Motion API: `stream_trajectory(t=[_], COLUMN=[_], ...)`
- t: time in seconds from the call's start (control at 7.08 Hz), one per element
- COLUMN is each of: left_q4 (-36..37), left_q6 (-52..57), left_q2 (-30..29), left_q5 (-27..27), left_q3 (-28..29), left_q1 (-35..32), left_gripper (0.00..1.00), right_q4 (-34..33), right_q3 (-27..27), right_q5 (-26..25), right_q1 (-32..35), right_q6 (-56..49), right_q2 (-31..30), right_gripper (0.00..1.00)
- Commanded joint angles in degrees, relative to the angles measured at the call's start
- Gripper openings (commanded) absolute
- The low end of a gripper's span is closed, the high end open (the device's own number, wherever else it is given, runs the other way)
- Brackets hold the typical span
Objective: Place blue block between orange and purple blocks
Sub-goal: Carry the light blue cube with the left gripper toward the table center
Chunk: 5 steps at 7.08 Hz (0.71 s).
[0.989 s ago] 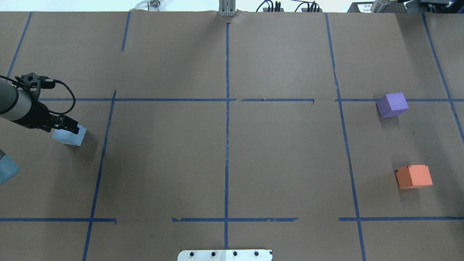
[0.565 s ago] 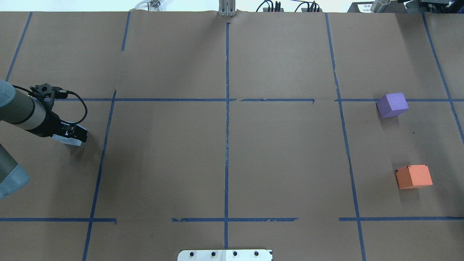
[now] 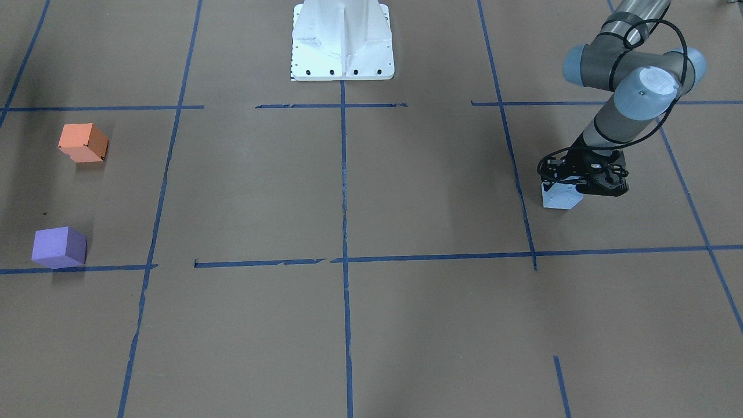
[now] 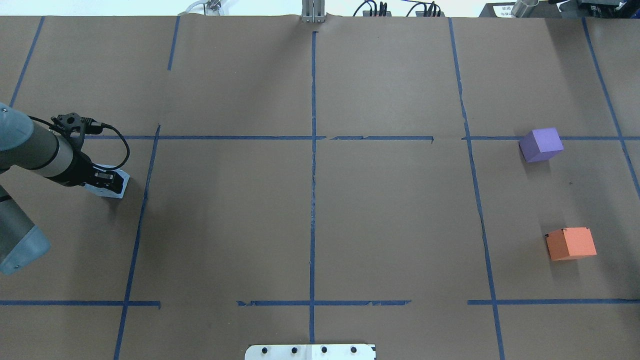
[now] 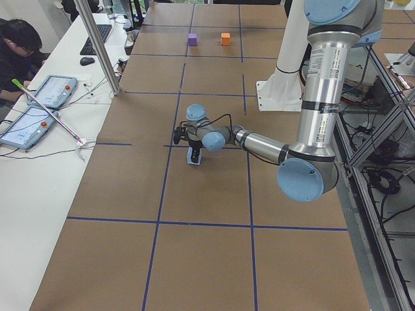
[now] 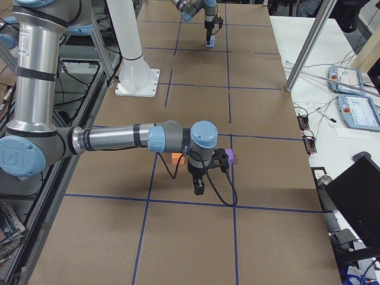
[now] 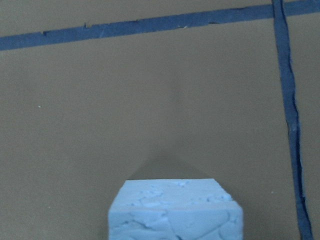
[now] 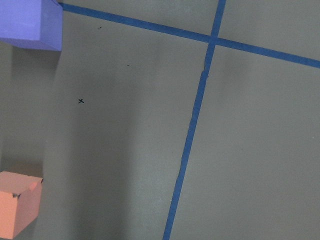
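Obs.: the pale blue foam block is at the far left end of the brown-paper-covered counter, just left of a long blue tape line and below the cross line. The left gripper is set down over the top of it, pointing straight at the counter. In the front-facing view the block pokes out from under the black gripper, and only its lower faces are clear. The left wrist view has the block centred at the bottom edge, close under the camera, with its shadow on the paper just beyond. No fingers enter that view. From the outside views the left gripper looks narrowed onto the block, holding it by the upper part. The block's base still touches the counter. The orange foam block and the purple foam block are at the opposite, right end, well apart from the blue one, purple farther from the robot and orange nearer, with bare paper between them. The right gripper hangs over the counter near that pair. It shows only in the right side view, so I cannot tell its opening. Its wrist camera catches the purple block and the orange block along the left edge.
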Motion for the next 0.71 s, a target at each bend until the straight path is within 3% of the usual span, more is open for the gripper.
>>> stream_trajectory(t=[0.0,0.14,0.42,0.57], left_q4=[12.6,20.6,22.96,22.53], left_q6=[-1.01,-6.06,-16.78,-21.71], left_q2=[-11.4,-19.47,-28.05,-34.17], left_q5=[0.08,0.08,2.7,7.24], left_q3=[-1.2,-0.94,0.72,5.43], left_q1=[-0.17,0.7,8.93,13.93], left_gripper=[0.24,0.24,0.25,0.25], right_q4=[0.0,0.0,0.0,0.0], right_q3=[0.0,0.0,-0.09,-0.09], right_q5=[0.0,0.0,0.0,0.0], right_q1=[0.0,0.0,0.0,0.0], right_q6=[0.0,0.0,0.0,0.0], right_q2=[0.0,0.0,0.0,-0.09], right_gripper=[1.0,1.0,1.0,1.0])
